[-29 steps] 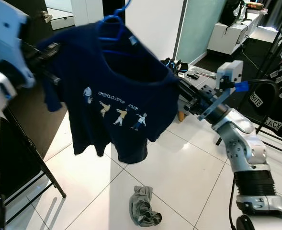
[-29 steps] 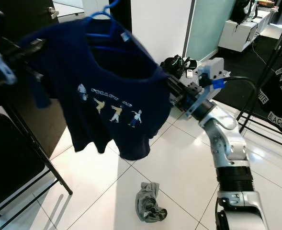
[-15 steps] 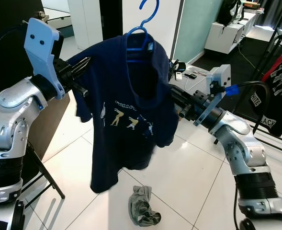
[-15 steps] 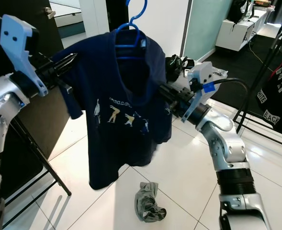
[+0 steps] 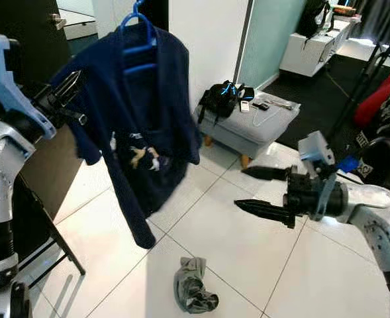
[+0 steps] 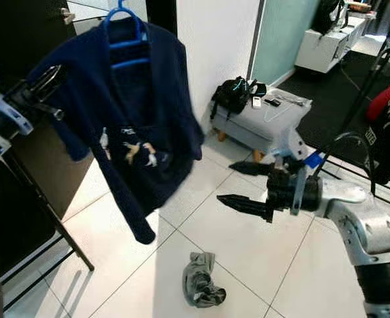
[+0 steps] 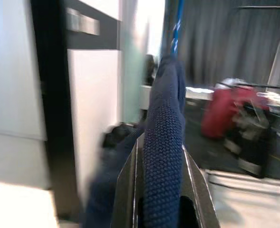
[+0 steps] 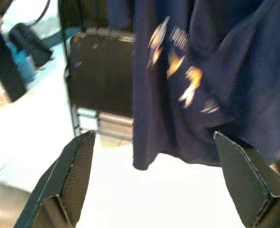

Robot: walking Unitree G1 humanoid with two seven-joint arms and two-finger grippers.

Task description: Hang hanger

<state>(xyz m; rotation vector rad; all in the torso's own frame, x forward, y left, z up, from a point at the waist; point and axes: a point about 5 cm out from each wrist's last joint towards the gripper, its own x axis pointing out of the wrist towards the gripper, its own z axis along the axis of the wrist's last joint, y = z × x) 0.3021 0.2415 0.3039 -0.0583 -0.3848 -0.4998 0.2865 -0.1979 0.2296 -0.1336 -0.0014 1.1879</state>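
A white tiled floor [image 5: 234, 245] fills the lower half of the head views, running back to a white wall panel [image 5: 208, 46] at upper centre. A dark folding rack [image 5: 42, 232] stands at the left edge. In the upper left, a navy T-shirt [image 5: 138, 132] with a small printed row of figures hangs on a blue hanger [image 5: 136, 33], whose hook reaches the top edge of the frame. The left gripper [image 5: 67, 99], at the far left, is clenched on the shirt's shoulder fabric; the left wrist view shows the navy knit pinched between its two black fingers [image 7: 125, 190], with the hanger's blue hook rising behind it.

Right of centre, the right gripper [image 5: 264, 192] is held out low over the tiles, well apart from the shirt, its two long black fingers [image 5: 261, 209] spread wide and grasping nothing; the right wrist view looks between them at the hanging shirt.

A grey upholstered bench [image 5: 247, 129] stands at upper centre with a black bag [image 5: 221, 99] and small items on it. Garments hang on a rack [image 5: 380, 99] at the right edge. A crumpled grey cloth [image 5: 193, 288] lies on the tiles at lower centre.
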